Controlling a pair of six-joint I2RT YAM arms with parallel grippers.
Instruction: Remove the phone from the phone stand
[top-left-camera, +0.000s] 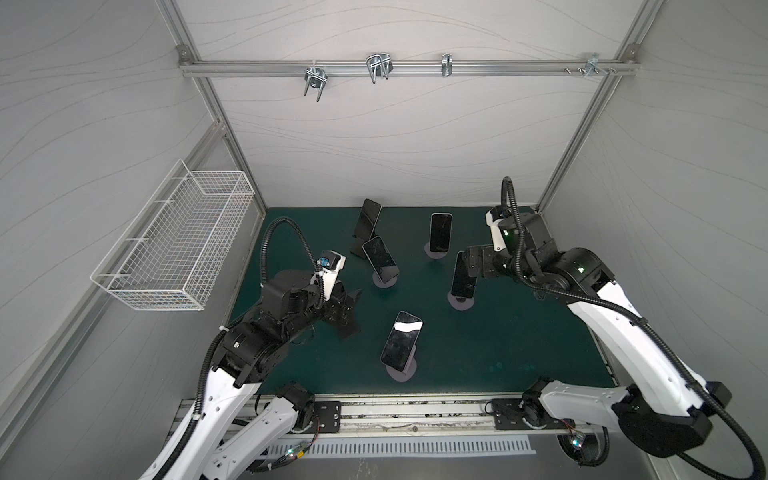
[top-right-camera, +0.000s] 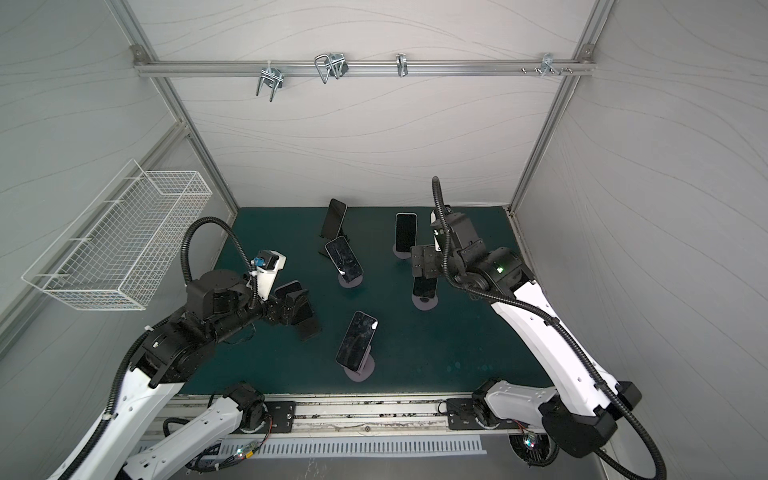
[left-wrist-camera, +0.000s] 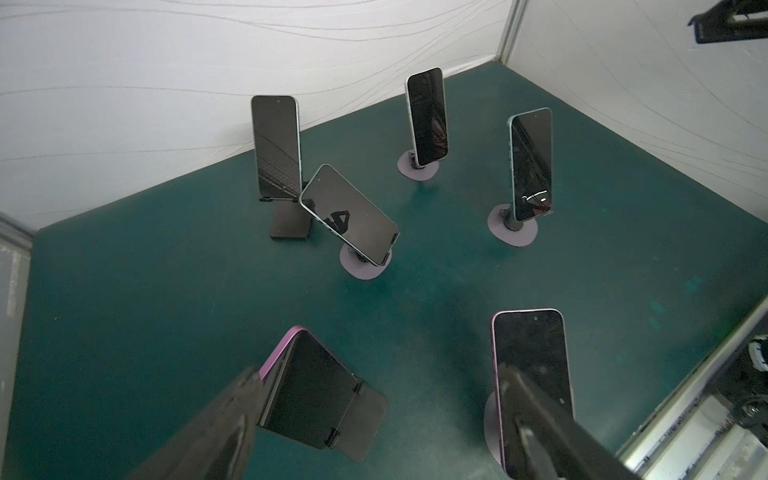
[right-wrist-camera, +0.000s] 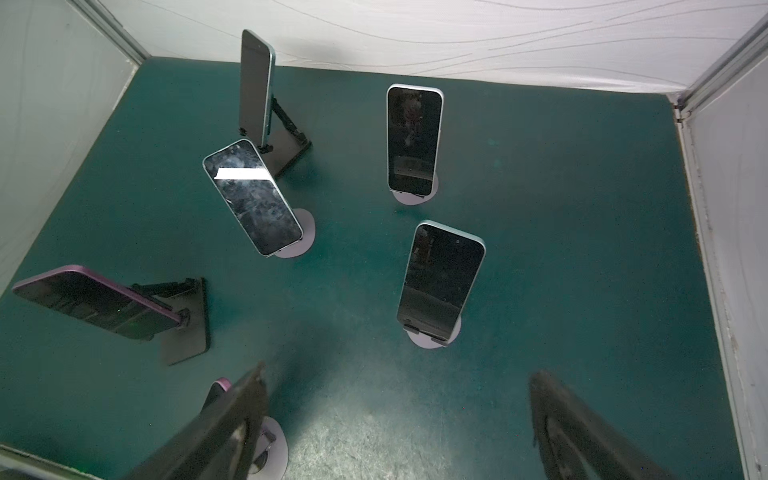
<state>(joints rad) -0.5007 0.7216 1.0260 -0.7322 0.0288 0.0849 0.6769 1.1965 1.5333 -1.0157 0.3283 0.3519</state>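
The purple phone (left-wrist-camera: 309, 374) rests tilted on its black folding stand (left-wrist-camera: 365, 419) near the left edge of the green worktop (top-left-camera: 519, 332). The left fingers (left-wrist-camera: 216, 436) are spread apart over it and grasp nothing. In the left wrist view one finger overlaps the phone's purple edge; contact cannot be determined.

A second purple phone (top-left-camera: 401, 340) sits on a round stand (top-left-camera: 402, 374) near the middle of the front edge. At mid-worktop a teal-edged phone (top-left-camera: 379, 257) leans on its own round base. Just behind it, near the far edge, a far-left phone (top-left-camera: 367, 218) stands on another black folding stand. A far-centre phone (top-left-camera: 440, 232) stands upright on a round base.

The right fingers (right-wrist-camera: 573, 432) are spread wide and empty, and hover by the upper end of the right-hand phone (right-wrist-camera: 440, 276), which is seated on a round base.
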